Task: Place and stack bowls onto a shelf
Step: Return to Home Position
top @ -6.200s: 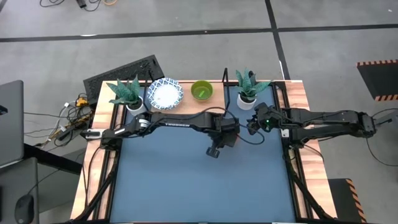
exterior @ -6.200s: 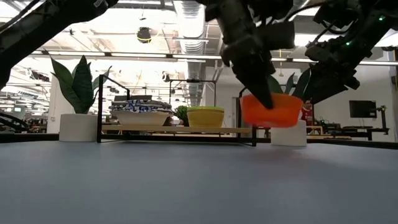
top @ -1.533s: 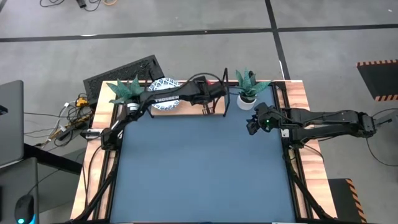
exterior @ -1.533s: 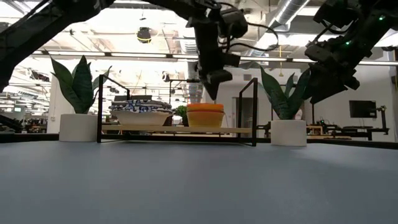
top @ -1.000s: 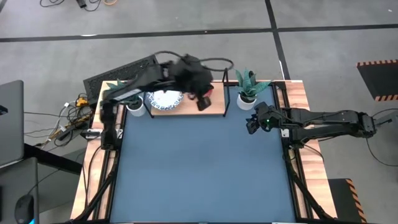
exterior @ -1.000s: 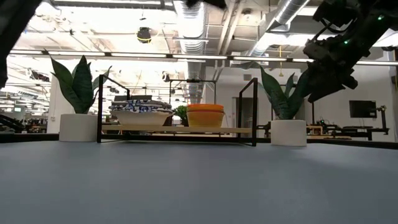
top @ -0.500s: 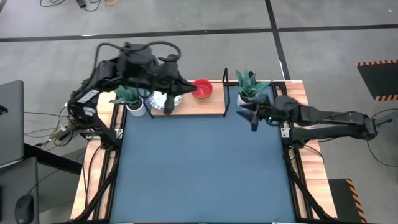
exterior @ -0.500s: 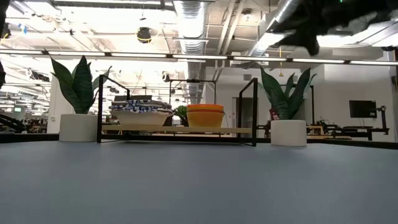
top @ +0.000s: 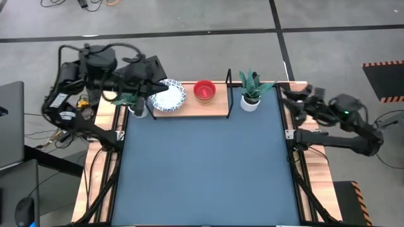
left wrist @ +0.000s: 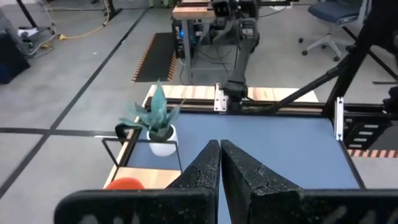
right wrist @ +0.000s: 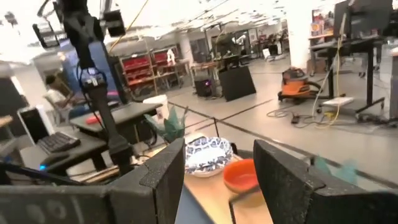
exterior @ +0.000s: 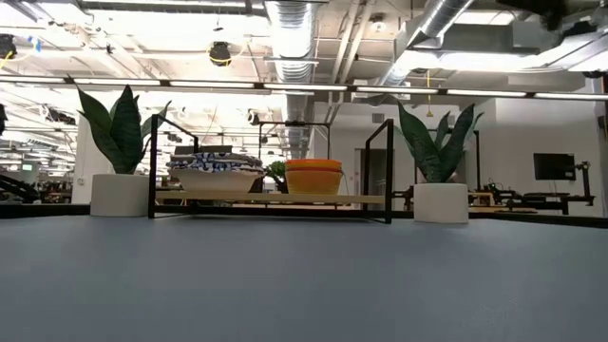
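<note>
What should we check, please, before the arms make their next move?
1. Orange bowl sits level on the shelf: ok.
2. Patterned bowls are stacked on the shelf beside it: ok.
3. Left gripper is shut and holds nothing: ok.
4. Right gripper is open and empty, beyond the right edge of the table: ok.
5. No bowl is left on the table: ok.
6. How many small bowls lie under the orange bowl: cannot tell, as it hides them.
</note>
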